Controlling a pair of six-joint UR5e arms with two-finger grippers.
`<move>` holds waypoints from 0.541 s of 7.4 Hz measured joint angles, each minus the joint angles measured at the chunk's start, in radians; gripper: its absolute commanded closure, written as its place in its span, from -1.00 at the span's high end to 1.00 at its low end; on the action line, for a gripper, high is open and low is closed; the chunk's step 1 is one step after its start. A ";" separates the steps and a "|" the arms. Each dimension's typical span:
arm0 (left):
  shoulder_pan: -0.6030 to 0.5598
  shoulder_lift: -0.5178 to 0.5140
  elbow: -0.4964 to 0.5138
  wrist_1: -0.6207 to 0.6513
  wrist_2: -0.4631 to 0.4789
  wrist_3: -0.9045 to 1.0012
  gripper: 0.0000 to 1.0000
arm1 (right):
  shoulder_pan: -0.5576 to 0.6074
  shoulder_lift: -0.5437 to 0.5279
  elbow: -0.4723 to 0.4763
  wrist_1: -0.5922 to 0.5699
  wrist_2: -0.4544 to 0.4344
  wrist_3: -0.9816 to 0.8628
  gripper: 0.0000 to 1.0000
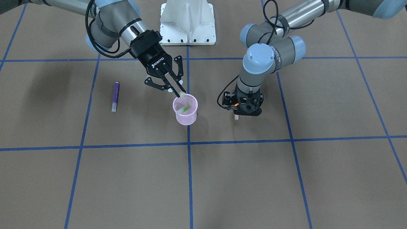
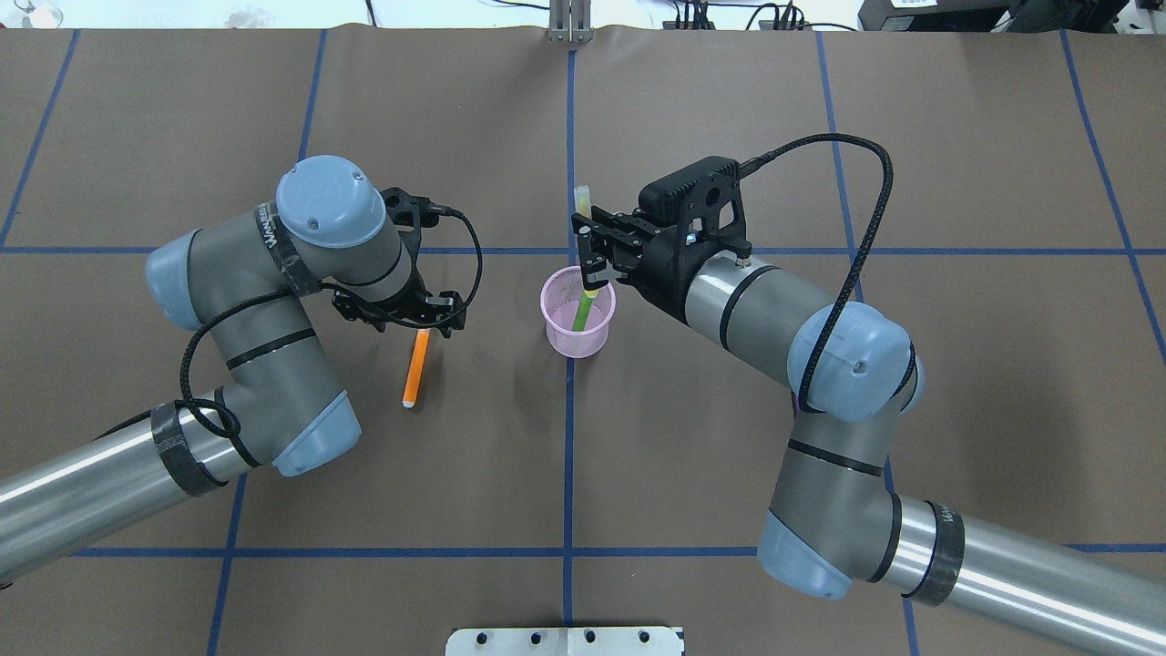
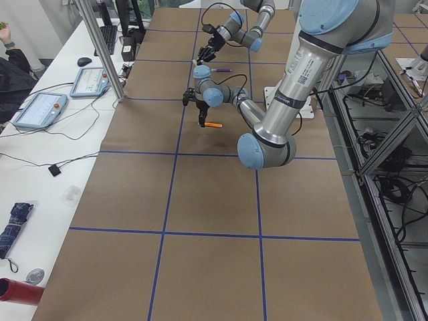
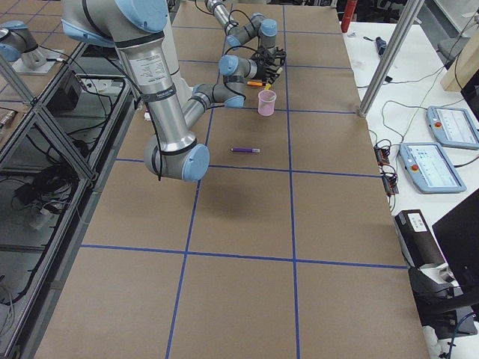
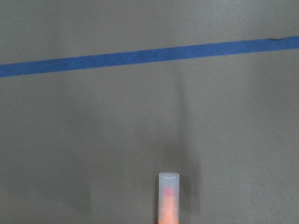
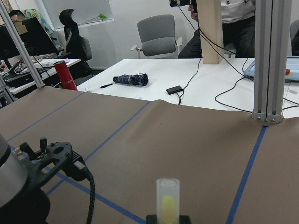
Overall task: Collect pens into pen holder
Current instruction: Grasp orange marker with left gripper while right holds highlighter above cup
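Observation:
The pink mesh pen holder (image 1: 186, 118) stands near the table's centre; it also shows in the overhead view (image 2: 577, 337). My right gripper (image 1: 180, 93) is shut on the yellow pen (image 2: 583, 308), which is held upright and slightly tilted with its lower end above the holder. My left gripper (image 2: 408, 321) points down over one end of the orange pen (image 2: 415, 367), which lies on the table; its jaws look spread. The left wrist view shows the pen's pale cap (image 5: 168, 193). The purple pen (image 1: 115, 96) lies alone on the table, on my right arm's side.
The robot's white base plate (image 1: 187, 22) is behind the holder. Blue tape lines (image 1: 189, 171) divide the brown table cover. Desks with tablets, cables and an aluminium post (image 4: 385, 56) border the table's far side.

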 measured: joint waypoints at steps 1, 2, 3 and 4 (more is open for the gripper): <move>0.001 -0.001 0.003 0.000 0.000 0.000 0.57 | -0.001 0.005 -0.008 0.001 0.000 0.001 -1.00; 0.002 -0.002 0.007 0.000 0.000 0.000 0.53 | -0.001 0.009 -0.013 0.001 0.001 0.002 -1.00; 0.005 -0.003 0.013 0.001 0.000 0.000 0.51 | -0.001 0.011 -0.015 0.002 0.001 0.004 -1.00; 0.010 -0.003 0.017 0.001 0.000 0.001 0.45 | -0.001 0.013 -0.015 0.002 0.001 0.006 -1.00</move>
